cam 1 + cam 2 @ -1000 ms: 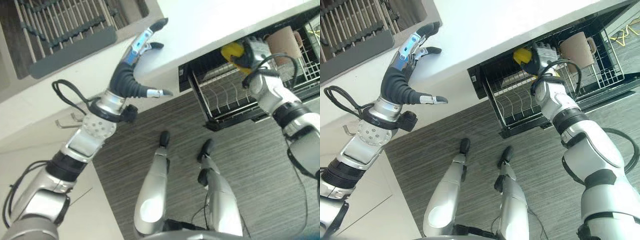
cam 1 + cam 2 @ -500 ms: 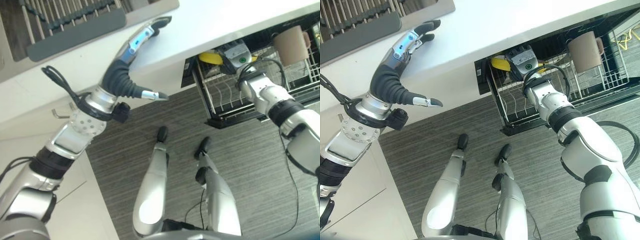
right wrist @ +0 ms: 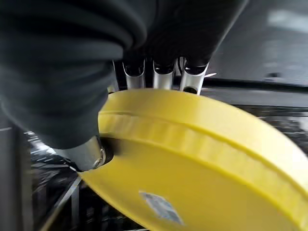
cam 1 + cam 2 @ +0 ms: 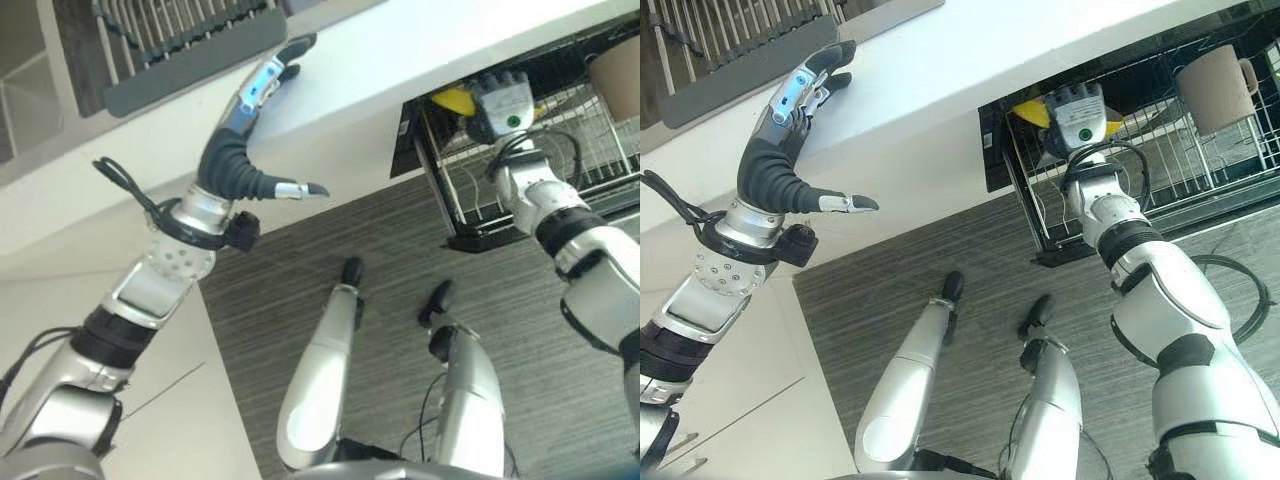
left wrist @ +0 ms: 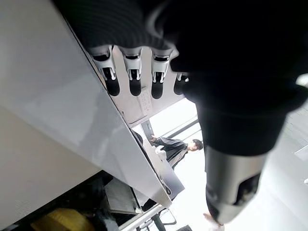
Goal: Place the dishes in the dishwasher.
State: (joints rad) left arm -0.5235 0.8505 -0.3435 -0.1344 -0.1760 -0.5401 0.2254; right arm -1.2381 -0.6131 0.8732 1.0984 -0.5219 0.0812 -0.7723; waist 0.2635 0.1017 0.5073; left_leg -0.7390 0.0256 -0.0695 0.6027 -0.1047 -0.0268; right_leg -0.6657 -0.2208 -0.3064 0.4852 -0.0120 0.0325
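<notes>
The right hand [image 4: 1077, 112], fingers [image 3: 163, 76] and thumb clamped on the yellow plate [image 3: 202, 163], has pushed deeper over the dishwasher rack [image 4: 1200, 165], nearing release, while the left hand [image 4: 245, 125], fingers apart, hovers above the bench [image 4: 420, 45].

1. A yellow plate [image 3: 202, 163], round with a raised ridged rim and a small pale sticker on the face turned to the wrist camera, is pinched in the right hand [image 4: 1077, 112]: thumb on one face, fingers behind the other.
2. The plate is held tilted over the far left corner of the dishwasher rack [image 4: 1200, 180], a pulled-out dark basket of pale wire tines.
3. A beige mug [image 4: 1215, 88] with a side handle stands on the tines toward the rack's right end, well apart from the plate.
</notes>
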